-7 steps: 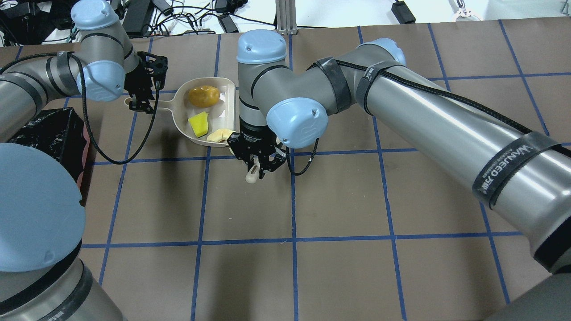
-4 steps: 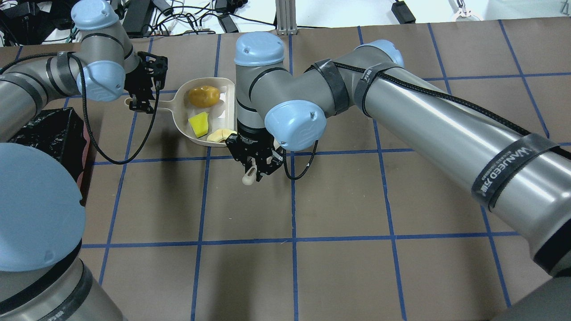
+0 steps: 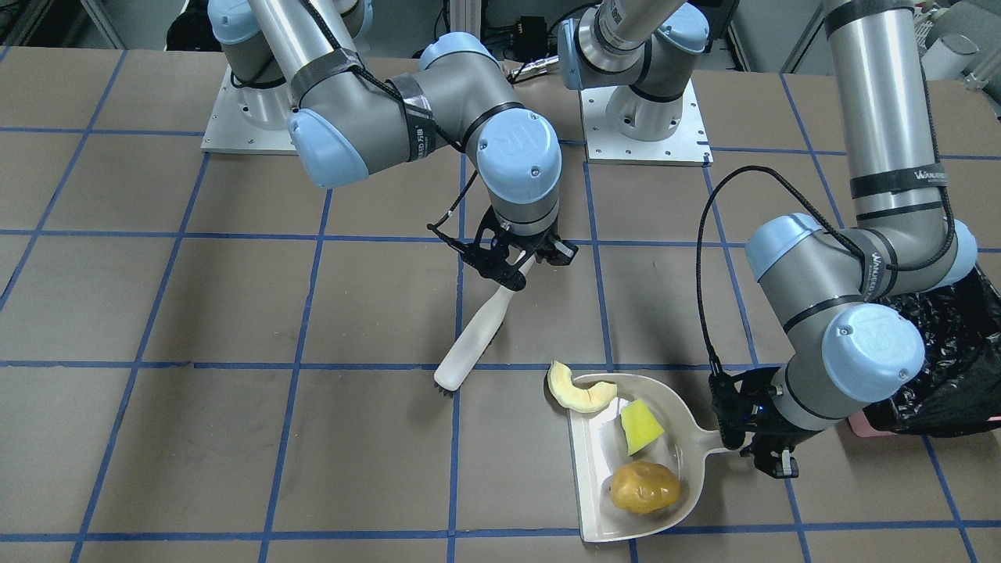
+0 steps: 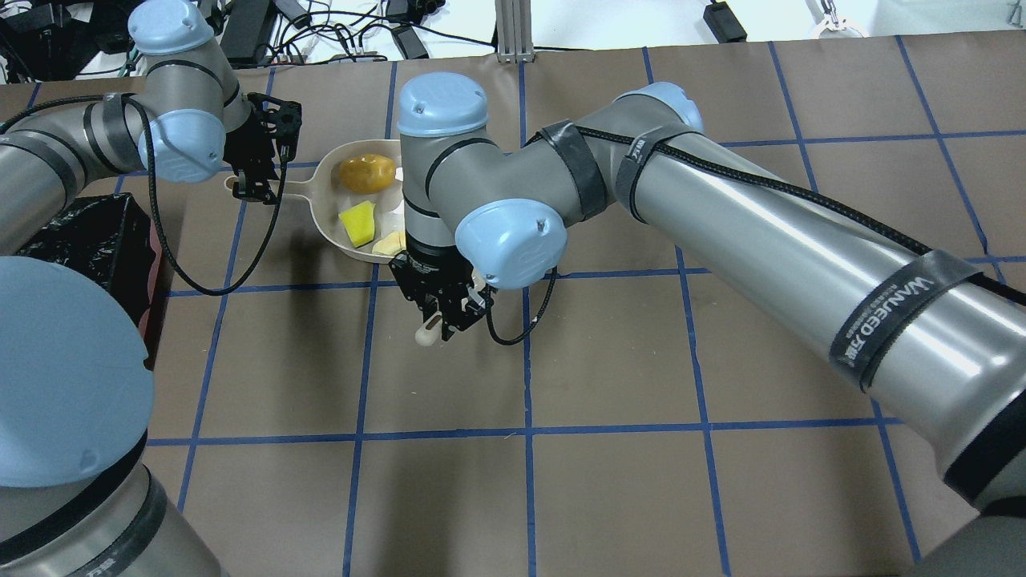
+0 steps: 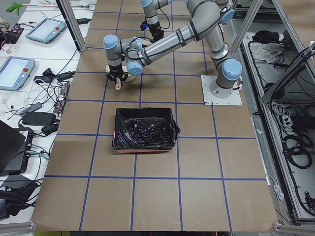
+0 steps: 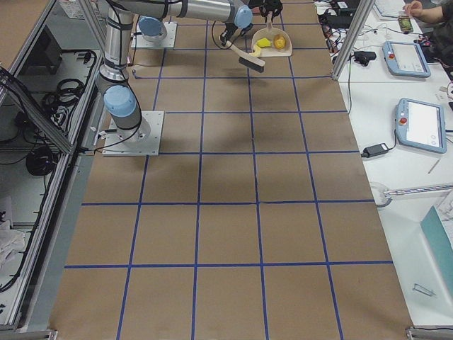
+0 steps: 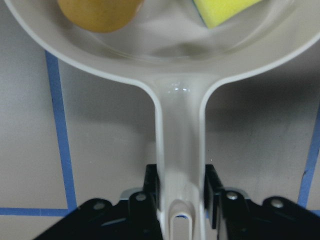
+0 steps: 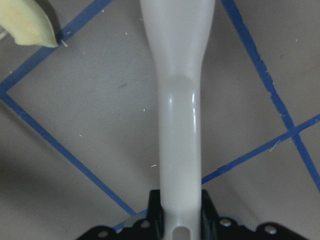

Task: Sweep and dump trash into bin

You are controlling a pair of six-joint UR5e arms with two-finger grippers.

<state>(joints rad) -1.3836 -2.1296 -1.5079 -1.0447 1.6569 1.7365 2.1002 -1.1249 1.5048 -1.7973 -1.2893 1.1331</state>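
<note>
Left claw (image 7: 180, 186) is clamped on the light, stiff dustpan (image 3: 593, 500) by its handle end, right claw (image 3: 512, 264) grips the brush (image 3: 477, 332) handle, and that slice (image 3: 579, 388) perched at the lip probably slides off easily.

Place: a robotics lab; a fenced test cell, not a home or a shop
Arms: the left arm (image 3: 844, 313) and the right arm (image 3: 407, 109) are grey industrial machines with blue caps; each is bolted to a metal base plate (image 3: 641, 133)
Surface (image 4: 609, 497): a brown sheet ruled into squares with blue tape (image 4: 525, 361)
Frame: aluminium posts (image 6: 349, 39) stand at the edges
Controls: touch-screen pendants (image 6: 423, 124) lie on white side benches (image 6: 396, 184)
Wiring: power bricks and loose cables (image 4: 353, 36) lie behind the surface; coiled black cables (image 5: 298, 142) lie alongside it
Props: a black-lined bin (image 5: 145, 129) stands on the grid itself
People: a person's arm (image 6: 425, 8) rests at a side bench
</note>
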